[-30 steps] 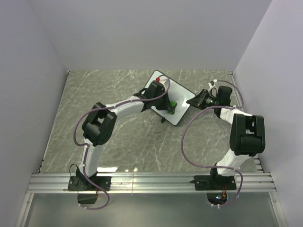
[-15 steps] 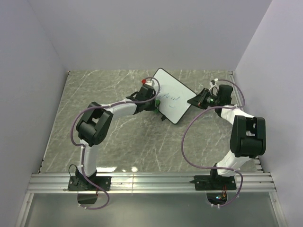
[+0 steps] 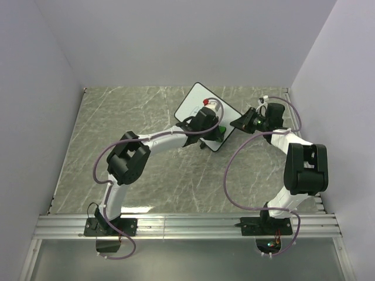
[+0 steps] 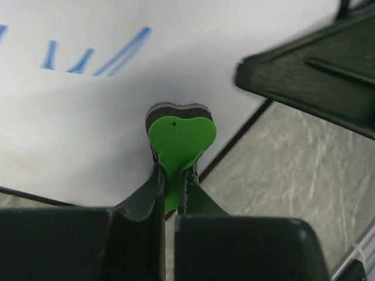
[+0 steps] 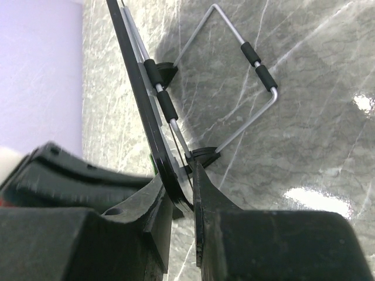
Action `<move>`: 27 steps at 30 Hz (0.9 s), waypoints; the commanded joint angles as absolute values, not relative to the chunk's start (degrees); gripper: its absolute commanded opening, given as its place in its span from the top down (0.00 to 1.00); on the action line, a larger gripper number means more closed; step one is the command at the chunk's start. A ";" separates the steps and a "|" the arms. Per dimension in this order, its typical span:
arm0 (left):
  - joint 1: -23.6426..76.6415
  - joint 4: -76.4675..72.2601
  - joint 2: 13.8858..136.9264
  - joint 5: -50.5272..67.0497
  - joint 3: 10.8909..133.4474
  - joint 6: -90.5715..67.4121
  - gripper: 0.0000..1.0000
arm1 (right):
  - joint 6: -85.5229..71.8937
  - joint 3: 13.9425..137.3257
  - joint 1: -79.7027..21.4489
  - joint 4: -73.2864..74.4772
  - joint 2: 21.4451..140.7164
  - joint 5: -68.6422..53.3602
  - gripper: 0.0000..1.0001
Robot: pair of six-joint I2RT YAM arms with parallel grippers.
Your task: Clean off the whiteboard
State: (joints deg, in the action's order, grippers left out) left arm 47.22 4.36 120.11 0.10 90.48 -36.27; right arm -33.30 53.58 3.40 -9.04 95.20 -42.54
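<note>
Whiteboard [image 3: 192, 100]: white face, thin black edge, blue marker strokes [image 4: 96, 55] on it. Eraser block [image 4: 180, 137]: bright green, with a dark layer behind. Left gripper [image 4: 171, 175] and right gripper [image 5: 179, 196]: black fingers. Table [image 3: 164, 181]: grey-green marble pattern with pale veins. Arms: white links, black joints. Cables [image 3: 226, 178]: purple. Board stand [image 5: 251, 54]: silver wire with black sleeves. Walls [image 3: 176, 41]: pale lavender.

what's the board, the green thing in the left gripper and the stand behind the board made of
Whiteboard: smooth white face, likely coated plastic or metal, with a thin black rim. Green eraser: matte green piece, probably plastic, backed by a dark layer, perhaps felt. Stand: shiny bent wire, seemingly metal, with black sleeves, maybe rubber.
</note>
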 commanded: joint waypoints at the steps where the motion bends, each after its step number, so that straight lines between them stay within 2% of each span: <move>1: 48.25 3.43 123.31 3.34 92.02 -37.35 1.00 | -37.00 53.44 1.14 -5.10 94.40 -41.48 1.00; 10: 39.39 0.88 121.38 1.67 85.61 -37.97 1.00 | -34.80 53.09 1.14 -2.64 93.16 -42.54 1.00; 17: 32.35 3.86 122.96 1.32 90.16 -35.33 1.00 | -33.23 52.82 1.05 -0.97 92.81 -42.80 1.00; 22: 31.03 4.48 124.54 3.51 93.07 -35.33 1.00 | -32.69 53.44 1.05 -0.44 92.81 -42.80 1.00; 27: 35.15 5.01 124.80 5.45 95.18 -34.81 1.00 | -33.13 53.79 0.79 -0.53 93.16 -42.80 1.00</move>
State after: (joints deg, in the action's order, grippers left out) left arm 30.79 4.43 123.46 3.62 92.51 -36.27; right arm -32.62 53.58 1.69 -5.93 94.24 -43.05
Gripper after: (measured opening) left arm 0.069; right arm 0.207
